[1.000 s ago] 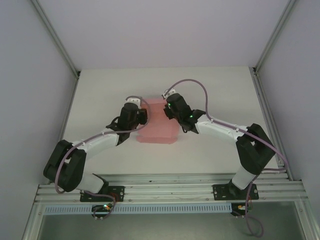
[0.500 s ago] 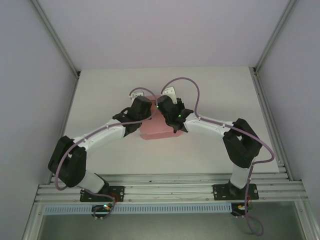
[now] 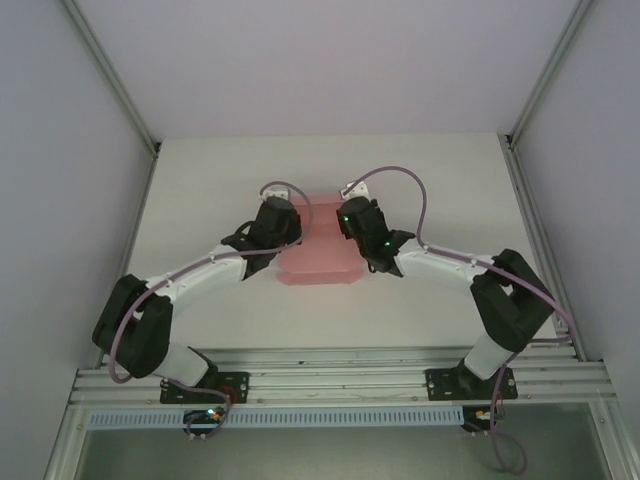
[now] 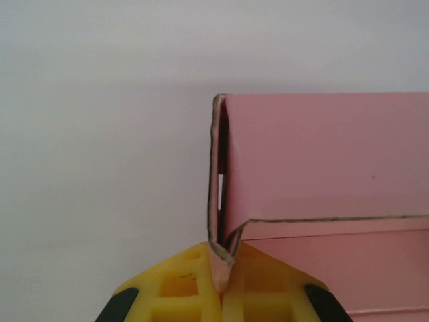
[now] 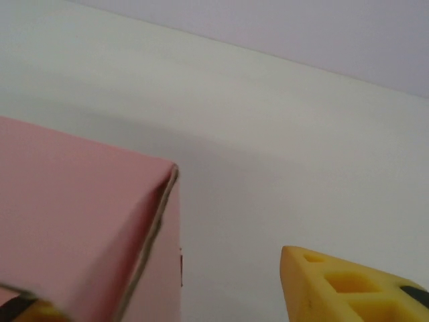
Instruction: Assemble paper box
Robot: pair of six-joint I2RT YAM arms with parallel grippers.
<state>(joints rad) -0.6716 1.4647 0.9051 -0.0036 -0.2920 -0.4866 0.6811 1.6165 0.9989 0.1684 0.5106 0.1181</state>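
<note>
**Box pinched at one corner, other side unsupported**

The paper box [image 3: 322, 250] sits on the table [image 3: 200, 180] about midway between the two arms. It is pale pink and partly raised into shape. The left gripper [image 4: 220, 280] is at the box's 10 o'clock in the overhead view. Its yellow fingers [image 4: 181, 290] are pressed together on a thin fold of card at the box's corner, where two panels meet. In the left wrist view that fold rises towards 12 o'clock with a dark slit beside it, so the corner is not fully closed.

The right gripper [image 5: 184, 300] is at the box's 2 o'clock. Its fingers stand well apart: one is out at 4 o'clock in its own view, clear of the card, and the other just peeks out from under the box's near corner at 7 o'clock. It grips nothing.

The main risk I see is the single pinch point. Thin card held by one corner may crease or tear if the left arm pulls or twists. With the right fingers apart, nothing braces the far wall, so the box could skew, slide across the table or fold flat. If the right fingers close where they are, they might crush the corner instead of seating a panel.
</note>
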